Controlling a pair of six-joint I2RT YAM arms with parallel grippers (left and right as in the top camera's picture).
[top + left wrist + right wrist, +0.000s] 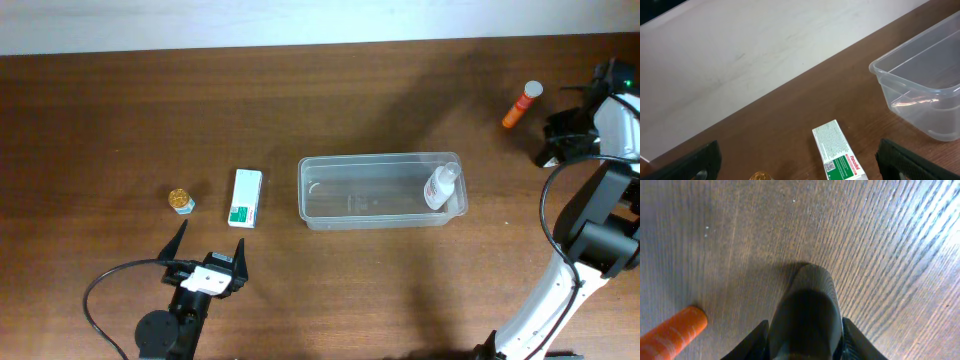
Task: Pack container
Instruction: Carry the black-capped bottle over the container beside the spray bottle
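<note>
The clear plastic container point(375, 158) stands mid-table, with a small white bottle point(441, 186) lying in its right end. Its left corner shows in the left wrist view point(920, 75). A white-and-green box point(245, 197) point(839, 150) and a small gold-topped jar point(181, 201) point(761, 176) lie to its left. My left gripper point(210, 248) point(800, 167) is open and empty just in front of them. An orange tube point(521, 104) point(670, 332) lies at the far right. My right gripper point(556, 135) point(805, 330) is beside it, shut on a dark rounded object point(807, 300).
A white surface point(740, 55) runs along the table's far edge. The right arm's base and cable point(590, 230) stand at the right edge, the left arm's base point(160, 330) at the front left. Bare brown wood point(400, 290) lies in front of the container.
</note>
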